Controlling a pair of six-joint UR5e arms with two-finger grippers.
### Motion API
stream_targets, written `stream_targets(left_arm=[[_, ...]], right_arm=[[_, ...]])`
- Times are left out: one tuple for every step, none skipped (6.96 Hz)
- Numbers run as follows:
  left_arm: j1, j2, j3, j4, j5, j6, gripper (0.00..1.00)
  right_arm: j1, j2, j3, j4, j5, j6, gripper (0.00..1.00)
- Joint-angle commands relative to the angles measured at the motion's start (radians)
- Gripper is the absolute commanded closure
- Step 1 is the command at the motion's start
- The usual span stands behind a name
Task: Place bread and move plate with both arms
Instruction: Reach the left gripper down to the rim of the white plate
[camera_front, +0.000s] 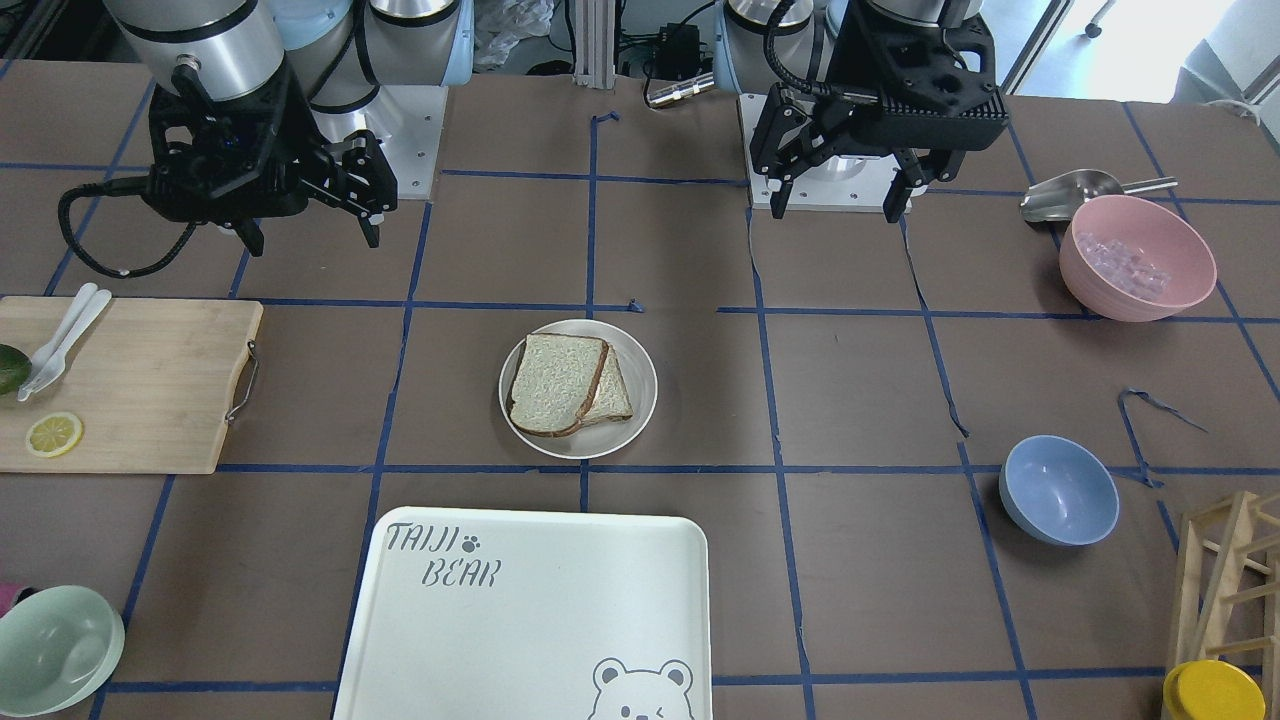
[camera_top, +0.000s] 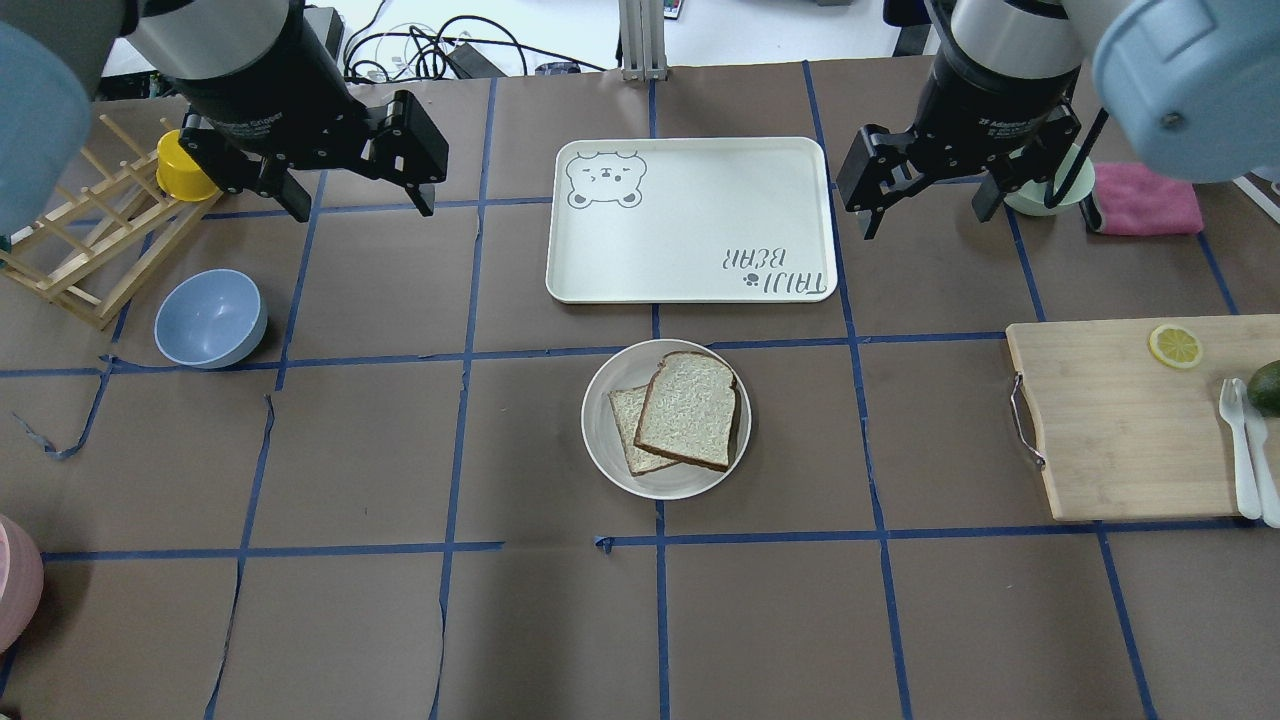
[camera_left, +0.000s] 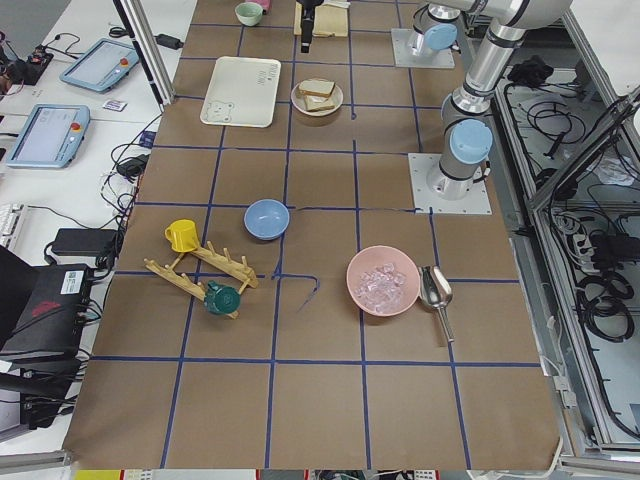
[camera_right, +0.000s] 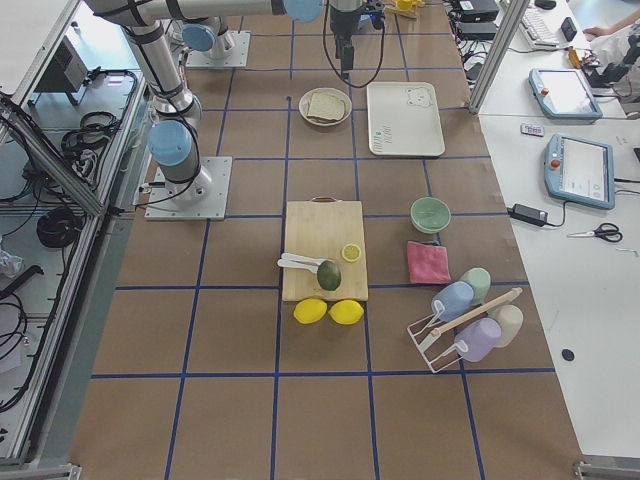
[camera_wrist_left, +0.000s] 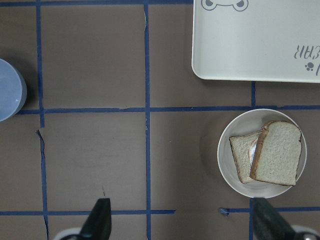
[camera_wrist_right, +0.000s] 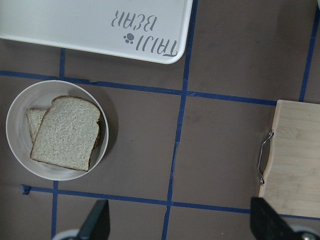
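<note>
Left gripper (camera_top: 362, 205): fingers spread wide, nothing between them, pointing down at the table (camera_top: 400, 620). It hangs well clear of the plate (camera_top: 660, 485), out to the plate's left. Its wrist is roughly vertical.

Right gripper (camera_top: 925, 215): also spread wide and empty, pointing down. It mirrors the left gripper on the plate's right, equally well apart from it.

Neither gripper touches anything.

The bread (camera_top: 690, 410) lies flat on the plate, tilted slightly off square and overlapping a second slice (camera_top: 625, 425) beneath it. The plate sits on the table just on the robot's side of the tray, not touching it. The wooden cutting board (camera_top: 1120, 420) is well off to the plate's right.

Hard to see:
- The lower slice is mostly covered; only one edge strip shows.
- The left wrist view shows a pale sliver between the slices; I can't tell what it is.
- Both wrist views crop the fingers to their tips at the bottom edge.
- Both arms are cut off above the wrist in the overhead and front views.
- In the side views the grippers are too small to judge.
</note>
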Motion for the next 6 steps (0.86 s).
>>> stream_targets(left_arm=[[0.0,-0.025,-0.014,-0.005,-0.001,-0.01,0.0],[-0.006,-0.075,-0.052,0.005,-0.01,-0.093,0.0],[-0.029,-0.119,-0.121,0.033,-0.065,-0.158,0.0],[-0.067,-0.149,-0.203,0.119,-0.07,-0.169,0.0],[-0.087,-0.173,-0.294,0.266,-0.073,-0.183,0.0],[-0.092,-0.218,-0.384,0.368,-0.079,-0.182,0.0]], right_arm=[[0.0,-0.009,0.002,0.015,0.004,0.005,0.0],[0.002,-0.011,0.002,0.02,0.005,0.008,0.0],[0.0,-0.011,0.002,0.02,-0.001,0.01,0.0],[0.002,-0.011,0.002,0.017,0.004,0.01,0.0],[0.0,-0.009,0.002,0.008,-0.002,0.011,0.0],[0.0,-0.009,0.0,0.002,-0.002,0.011,0.0]])
